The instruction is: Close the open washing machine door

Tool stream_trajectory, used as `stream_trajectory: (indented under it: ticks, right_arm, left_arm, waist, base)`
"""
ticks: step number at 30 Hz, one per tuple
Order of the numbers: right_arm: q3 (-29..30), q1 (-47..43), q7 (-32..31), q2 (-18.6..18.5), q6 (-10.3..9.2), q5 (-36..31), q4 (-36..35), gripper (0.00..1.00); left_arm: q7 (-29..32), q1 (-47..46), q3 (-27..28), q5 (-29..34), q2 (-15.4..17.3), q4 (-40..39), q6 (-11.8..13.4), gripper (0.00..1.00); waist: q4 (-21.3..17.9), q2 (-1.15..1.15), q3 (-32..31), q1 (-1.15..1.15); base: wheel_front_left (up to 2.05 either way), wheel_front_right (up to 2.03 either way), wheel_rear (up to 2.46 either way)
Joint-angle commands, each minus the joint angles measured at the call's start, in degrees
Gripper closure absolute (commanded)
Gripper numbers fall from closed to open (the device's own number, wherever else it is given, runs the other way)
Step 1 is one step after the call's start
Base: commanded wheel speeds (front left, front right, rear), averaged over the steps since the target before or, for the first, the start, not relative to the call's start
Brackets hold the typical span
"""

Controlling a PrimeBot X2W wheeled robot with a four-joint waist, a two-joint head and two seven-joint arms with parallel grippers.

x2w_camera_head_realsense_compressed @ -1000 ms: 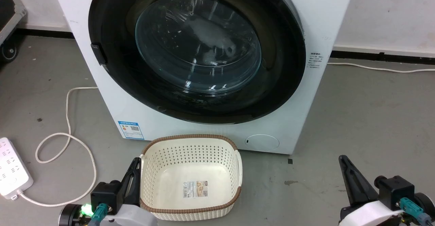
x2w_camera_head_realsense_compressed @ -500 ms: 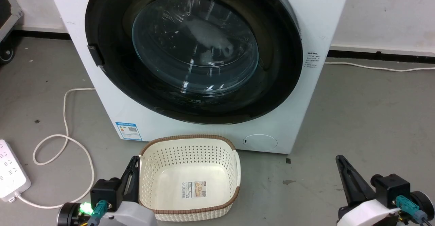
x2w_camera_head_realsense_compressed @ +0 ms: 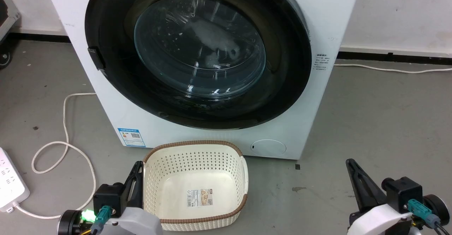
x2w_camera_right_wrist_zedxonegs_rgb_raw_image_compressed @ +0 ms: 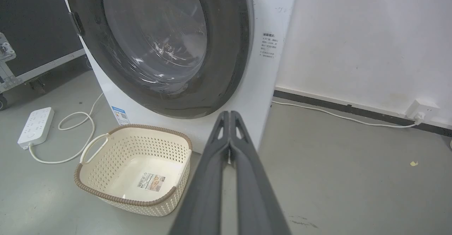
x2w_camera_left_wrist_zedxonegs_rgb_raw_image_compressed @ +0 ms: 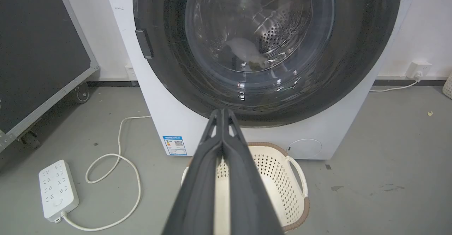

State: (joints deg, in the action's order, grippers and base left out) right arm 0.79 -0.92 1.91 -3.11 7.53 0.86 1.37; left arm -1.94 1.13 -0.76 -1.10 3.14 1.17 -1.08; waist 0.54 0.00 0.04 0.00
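Note:
The washing machine [x2w_camera_head_realsense_compressed: 212,136] is a big white front-loader standing straight ahead. Its door [x2w_camera_head_realsense_compressed: 282,72], a wide black rim around bulging clear glass, lies flat against the front; in the right wrist view the door [x2w_camera_right_wrist_zedxonegs_rgb_raw_image_compressed: 226,62] shows no gap to the white panel. Through the glass in the left wrist view I see the steel drum [x2w_camera_left_wrist_zedxonegs_rgb_raw_image_compressed: 279,26]. My left gripper [x2w_camera_head_realsense_compressed: 137,167] is low beside a basket, shut and empty, its fingers pressed together [x2w_camera_left_wrist_zedxonegs_rgb_raw_image_compressed: 222,112]. My right gripper [x2w_camera_head_realsense_compressed: 349,162] is low at the right, shut and empty [x2w_camera_right_wrist_zedxonegs_rgb_raw_image_compressed: 229,113]. Both are well short of the door.
A cream perforated basket [x2w_camera_head_realsense_compressed: 192,144] with a brown rim sits on the grey floor against the machine's lower front. A white power strip [x2w_camera_head_realsense_compressed: 10,187] and looped cable [x2w_camera_head_realsense_compressed: 63,143] lie at the left. A black wheeled case [x2w_camera_left_wrist_zedxonegs_rgb_raw_image_compressed: 35,51] stands far left. Bare floor [x2w_camera_head_realsense_compressed: 370,122] lies right.
The whole head picture has drifted slightly left, so the camera moved. The door stays flat against the machine and both grippers stay shut in the same low places.

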Motion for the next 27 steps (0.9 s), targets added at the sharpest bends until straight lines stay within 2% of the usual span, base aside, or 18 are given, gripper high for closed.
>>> stream_trajectory:
  ticks: [1,27]
  right_arm:
    - [-0.2,0.7,-0.4,0.2,-0.04,-0.4,-0.6,1.00]
    - [-0.8,0.9,-1.9,0.2,-0.04,-0.9,-1.4,1.00]
  left_arm:
    - [0.5,-0.9,0.3,0.5,0.0,-0.4,0.5,1.00]
    - [1.9,-1.1,0.8,1.1,-0.3,-1.2,1.1,1.00]
  waist:
    - [-0.1,0.00,0.0,0.00]
    - [-0.5,0.00,0.0,0.00]
  base:
    - [0.00,0.00,0.00]
    - [0.00,0.00,0.00]
